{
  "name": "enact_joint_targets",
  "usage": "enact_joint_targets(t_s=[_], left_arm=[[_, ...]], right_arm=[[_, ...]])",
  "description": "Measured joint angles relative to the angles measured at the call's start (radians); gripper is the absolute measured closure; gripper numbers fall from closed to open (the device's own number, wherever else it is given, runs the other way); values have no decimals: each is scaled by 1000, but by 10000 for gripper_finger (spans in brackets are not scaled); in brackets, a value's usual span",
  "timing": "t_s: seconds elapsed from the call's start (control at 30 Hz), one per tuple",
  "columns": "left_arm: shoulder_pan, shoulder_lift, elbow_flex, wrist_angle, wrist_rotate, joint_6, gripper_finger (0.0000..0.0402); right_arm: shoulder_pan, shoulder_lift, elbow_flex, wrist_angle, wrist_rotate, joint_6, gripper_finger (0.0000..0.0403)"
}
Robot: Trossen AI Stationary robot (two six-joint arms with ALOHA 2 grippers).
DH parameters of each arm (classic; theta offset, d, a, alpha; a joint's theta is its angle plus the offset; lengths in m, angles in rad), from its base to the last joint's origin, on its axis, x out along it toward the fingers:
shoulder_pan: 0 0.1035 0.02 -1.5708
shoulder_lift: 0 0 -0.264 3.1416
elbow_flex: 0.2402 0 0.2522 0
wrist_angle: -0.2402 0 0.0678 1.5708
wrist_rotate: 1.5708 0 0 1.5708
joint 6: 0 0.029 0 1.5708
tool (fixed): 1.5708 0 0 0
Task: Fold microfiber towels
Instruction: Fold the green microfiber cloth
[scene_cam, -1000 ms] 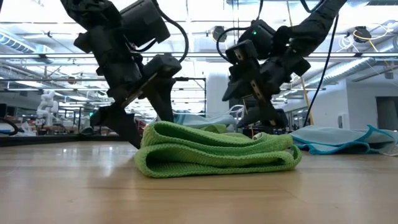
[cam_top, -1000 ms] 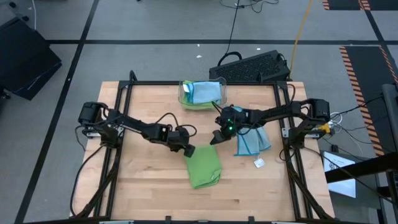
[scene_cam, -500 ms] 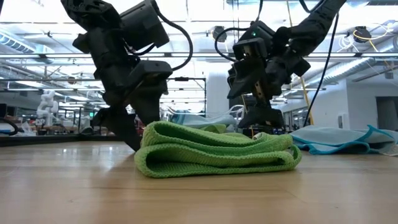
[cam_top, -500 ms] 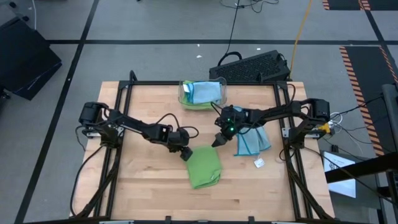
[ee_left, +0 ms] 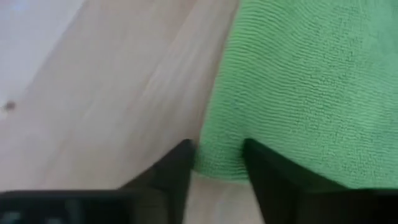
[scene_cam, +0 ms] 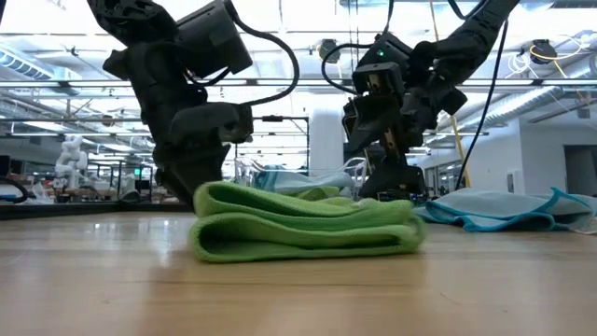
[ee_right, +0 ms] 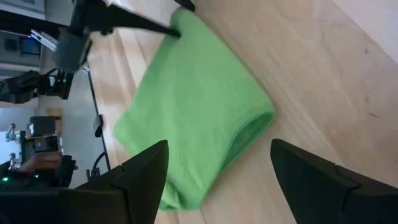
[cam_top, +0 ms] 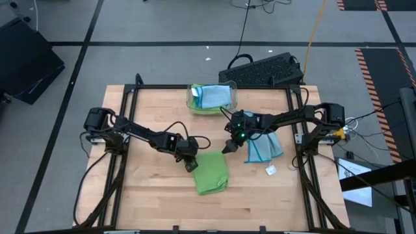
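Note:
A lime green microfiber towel lies folded on the table's middle, its layers stacked flat in the low view. My left gripper stands at its far left corner, closing around it. My right gripper hangs open just above the towel's far right side and touches nothing. A light blue towel lies spread at the right, under the right arm. My left gripper has the green towel's far left corner between its two fingers, not yet pinched. It comes steeply from above, slanting in from the table's left. How many layers it has cannot be told. The towel lies flat on the table.
A clear bin with blue and green cloths stands at the far edge's middle. A small white tag lies near the blue towel. A black case with a handle sits beyond the table. Bare wood lies in front of the green towel.
My left gripper has rolled its wrist, sunk a little onto the green towel's far left corner and narrowed its fingers around it. The whole folded towel has slid a little toward the table's left. My right gripper has rolled slightly in place.

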Motion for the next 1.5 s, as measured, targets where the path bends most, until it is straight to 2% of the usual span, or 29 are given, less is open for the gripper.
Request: enact_joint_targets(t_s=[0.1,0.17,0.23,0.3,0.4,0.5,0.63,0.87,1.03,1.2,1.37,1.5], left_arm=[[-8,1,0,-4,-33,55,323],[-8,2,0,10,-18,82,371],[-6,3,0,22,-3,88,389],[-3,3,0,27,5,97,382],[-3,3,-1,35,5,129,371],[-3,3,-1,33,5,150,370],[-3,3,-1,35,7,171,391],[-5,3,-2,44,-3,185,379],[-5,3,-2,53,-4,201,394],[-5,3,-2,52,-20,199,384],[-5,3,-2,53,-36,185,395],[-4,3,-3,62,-84,156,386]], right_arm=[[0,0,18,-13,-3,-12,130],[1,0,71,-52,-3,-89,131],[11,0,143,-127,11,-210,131],[23,18,206,-185,57,-299,131],[27,67,254,-224,103,-324,131],[11,133,280,-272,97,-277,131],[0,196,285,-312,52,-273,131],[7,248,287,-283,49,-283,131],[31,267,290,-275,52,-305,140],[62,270,289,-270,57,-325,183],[100,274,287,-269,55,-313,249],[117,275,285,-248,79,-330,313]])
